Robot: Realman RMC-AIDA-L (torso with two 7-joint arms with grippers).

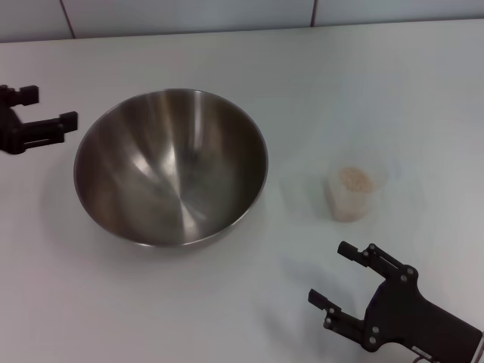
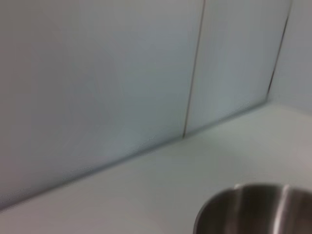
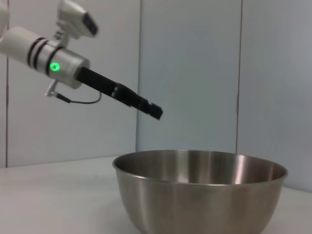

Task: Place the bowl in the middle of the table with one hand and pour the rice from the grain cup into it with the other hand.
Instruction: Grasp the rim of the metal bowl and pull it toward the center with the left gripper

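Note:
The big steel bowl (image 1: 171, 166) stands empty on the white table (image 1: 242, 318), left of middle. It also shows in the left wrist view (image 2: 253, 209) and the right wrist view (image 3: 200, 187). The small clear grain cup (image 1: 351, 193) holding pale rice (image 1: 354, 178) stands upright to the bowl's right. My left gripper (image 1: 47, 106) is open and empty, just left of the bowl's rim and apart from it; it also shows above the bowl in the right wrist view (image 3: 155, 111). My right gripper (image 1: 330, 274) is open and empty, in front of the cup.
A pale panelled wall (image 1: 227, 11) runs along the table's far edge. Bare tabletop lies between bowl and cup and in front of the bowl.

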